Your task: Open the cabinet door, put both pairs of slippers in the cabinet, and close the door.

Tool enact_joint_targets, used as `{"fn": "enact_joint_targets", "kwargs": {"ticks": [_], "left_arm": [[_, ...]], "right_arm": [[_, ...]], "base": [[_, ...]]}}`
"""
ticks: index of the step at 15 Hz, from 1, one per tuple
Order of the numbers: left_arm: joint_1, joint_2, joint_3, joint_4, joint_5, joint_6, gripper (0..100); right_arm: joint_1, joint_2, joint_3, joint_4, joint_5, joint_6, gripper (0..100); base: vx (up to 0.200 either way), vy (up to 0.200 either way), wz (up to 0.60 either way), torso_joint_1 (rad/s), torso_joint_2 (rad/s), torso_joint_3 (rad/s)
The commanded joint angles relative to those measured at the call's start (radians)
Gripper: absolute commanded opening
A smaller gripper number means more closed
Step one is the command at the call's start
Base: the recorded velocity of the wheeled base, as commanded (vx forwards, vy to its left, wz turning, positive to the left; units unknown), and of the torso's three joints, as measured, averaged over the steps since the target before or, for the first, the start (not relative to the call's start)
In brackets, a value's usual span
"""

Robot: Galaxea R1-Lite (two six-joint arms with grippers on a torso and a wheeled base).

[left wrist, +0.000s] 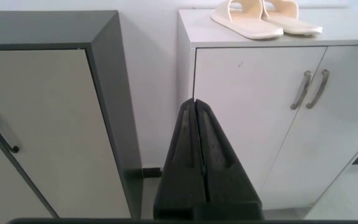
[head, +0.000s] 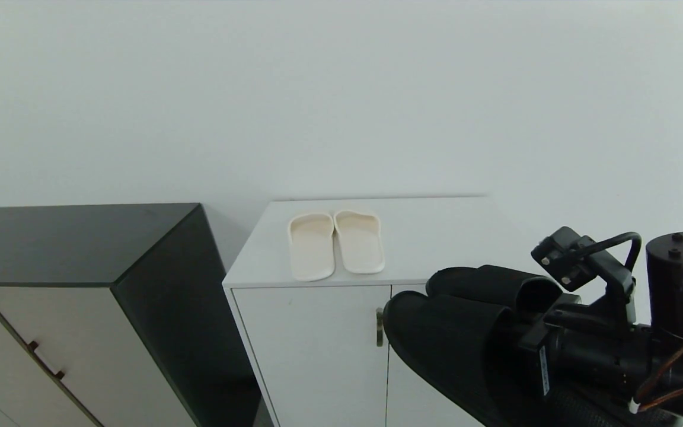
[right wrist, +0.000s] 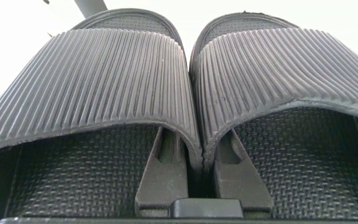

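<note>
Right pincer [right wrist: 197, 152] is grasping the black slippers [head: 454, 338]. One finger [right wrist: 163, 174] is sitting inside each slipper, and the two inner strap edges are being pinched together between the fingers. The pair is hanging side by side in front of the cabinet [head: 312, 350], before its right door and below the front edge of the cabinet top. The slippers are covering most of the right door from the head camera. Whether they are touching the door: cannot tell.

Left pincer [left wrist: 196, 106] is clenched on nothing, its fingers pressed flat together. It is pointing toward the cabinet's left front corner, next to the gap beside the dark cabinet [left wrist: 42, 106]. It is standing apart from the doors and well apart from the handles [left wrist: 301, 90].

Cream slippers [head: 335, 244] are lying on the cabinet top, in its left half. They are side by side, touching, with one end of each at the front edge. Neither pincer is near them.

Both cabinet doors are sitting shut, with the two handles meeting at the centre seam.

Dark cabinet is standing just left of the cabinet, with a narrow gap between them.
</note>
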Motion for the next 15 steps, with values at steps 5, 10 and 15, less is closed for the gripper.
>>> {"fn": "enact_joint_targets", "kwargs": {"ticks": [5, 10, 15], "left_arm": [[0.0, 0.0, 0.0, 0.0, 0.0, -0.002, 0], [0.0, 0.0, 0.0, -0.002, 0.004, -0.003, 0], [0.0, 0.0, 0.0, -0.002, 0.007, 0.001, 0]], "right_arm": [[0.002, -0.022, 0.028, 0.0, 0.046, -0.024, 0], [0.002, -0.065, 0.078, 0.0, 0.173, -0.109, 0], [0.002, -0.047, 0.094, -0.001, 0.177, -0.113, 0]], "base": [[0.0, -0.08, 0.0, 0.0, 0.0, 0.0], [0.0, 0.0, 0.0, 0.0, 0.0, 0.0], [0.0, 0.0, 0.0, 0.0, 0.0, 0.0]]}}
